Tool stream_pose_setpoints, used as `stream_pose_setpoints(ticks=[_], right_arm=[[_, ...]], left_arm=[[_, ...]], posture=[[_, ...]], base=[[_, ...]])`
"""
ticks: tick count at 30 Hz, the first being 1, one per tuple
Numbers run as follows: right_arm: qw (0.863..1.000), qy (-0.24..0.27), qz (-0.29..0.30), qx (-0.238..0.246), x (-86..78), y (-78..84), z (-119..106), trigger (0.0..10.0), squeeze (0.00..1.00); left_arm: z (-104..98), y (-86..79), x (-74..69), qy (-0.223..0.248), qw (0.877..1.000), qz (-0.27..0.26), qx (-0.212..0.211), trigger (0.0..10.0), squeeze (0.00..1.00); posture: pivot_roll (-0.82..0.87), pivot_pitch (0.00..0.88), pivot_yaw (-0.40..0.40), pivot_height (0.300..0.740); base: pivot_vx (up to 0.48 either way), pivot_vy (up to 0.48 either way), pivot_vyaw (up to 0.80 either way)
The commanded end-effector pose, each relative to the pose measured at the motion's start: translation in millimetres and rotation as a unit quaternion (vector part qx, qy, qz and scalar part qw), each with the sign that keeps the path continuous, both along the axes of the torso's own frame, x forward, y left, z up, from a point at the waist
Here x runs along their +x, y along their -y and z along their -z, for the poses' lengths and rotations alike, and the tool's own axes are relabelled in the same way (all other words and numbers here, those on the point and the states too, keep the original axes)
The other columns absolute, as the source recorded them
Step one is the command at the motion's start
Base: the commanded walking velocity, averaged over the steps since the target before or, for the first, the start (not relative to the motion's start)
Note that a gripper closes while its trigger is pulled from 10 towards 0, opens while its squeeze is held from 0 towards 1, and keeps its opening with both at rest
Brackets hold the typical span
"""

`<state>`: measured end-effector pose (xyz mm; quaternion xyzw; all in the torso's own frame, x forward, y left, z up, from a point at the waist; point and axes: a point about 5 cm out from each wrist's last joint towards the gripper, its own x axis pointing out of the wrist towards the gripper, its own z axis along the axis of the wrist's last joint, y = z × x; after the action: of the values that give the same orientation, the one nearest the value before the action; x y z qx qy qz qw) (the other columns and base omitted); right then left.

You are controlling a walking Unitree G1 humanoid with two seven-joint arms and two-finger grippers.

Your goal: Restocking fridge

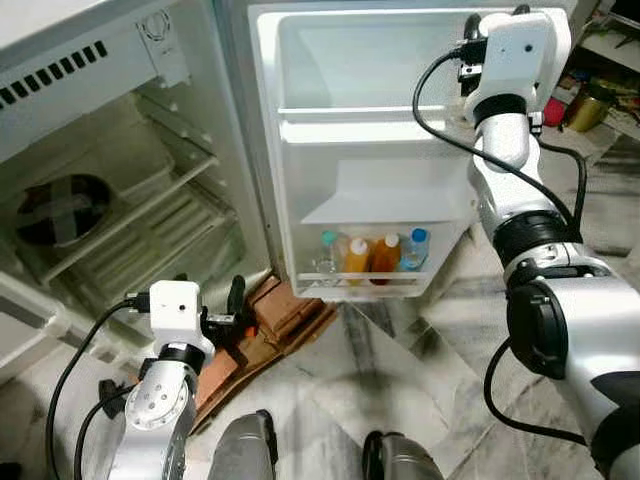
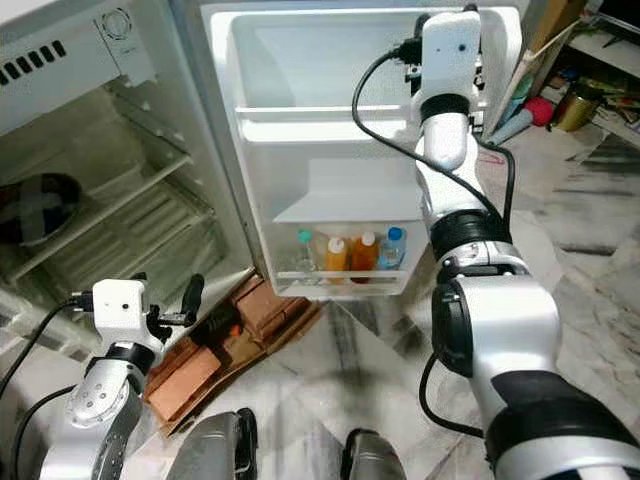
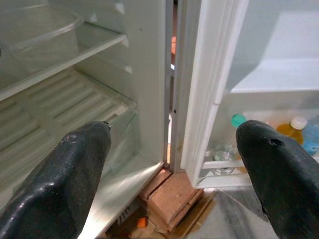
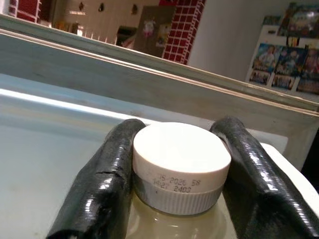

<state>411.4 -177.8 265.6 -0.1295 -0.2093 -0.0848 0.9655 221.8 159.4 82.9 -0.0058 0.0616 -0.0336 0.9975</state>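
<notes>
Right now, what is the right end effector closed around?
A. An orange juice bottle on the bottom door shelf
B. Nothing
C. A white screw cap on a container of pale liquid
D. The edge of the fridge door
C: in the right wrist view, the right end effector has its fingers pressed against both sides of the white cap, with pale liquid visible below it.

arms: silver, black joints | wrists: white camera boxes | cables: black

Four bottles (image 1: pixel 370 255) in door's bottom shelf (image 1: pixel 360 285), bricks (image 1: pixel 270 325) below.
</notes>
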Motion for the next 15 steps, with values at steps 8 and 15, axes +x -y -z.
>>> stream_pose_setpoints(ticks=[8, 15], right_arm=[[0.995, -0.086, 0.041, -0.004, 4.0, 19.9, 16, 10.0, 1.0], [0.999, -0.036, 0.003, 0.003, 3.6, 16.2, -6, 10.0, 1.0]], left_arm=[[5, 2.3, 7.7, -0.014, 1.0, 0.002, 0.006, 10.0, 0.0], [4, 3.9, 18.5, -0.005, 1.0, 0.005, 0.007, 10.0, 0.0]], posture=[[0.17, 0.166, 0.017, 0.74], [0.16, 0.126, 0.016, 0.74]], base=[[0.0, 0.0, 0.0], [0.0, 0.0, 0.0]])
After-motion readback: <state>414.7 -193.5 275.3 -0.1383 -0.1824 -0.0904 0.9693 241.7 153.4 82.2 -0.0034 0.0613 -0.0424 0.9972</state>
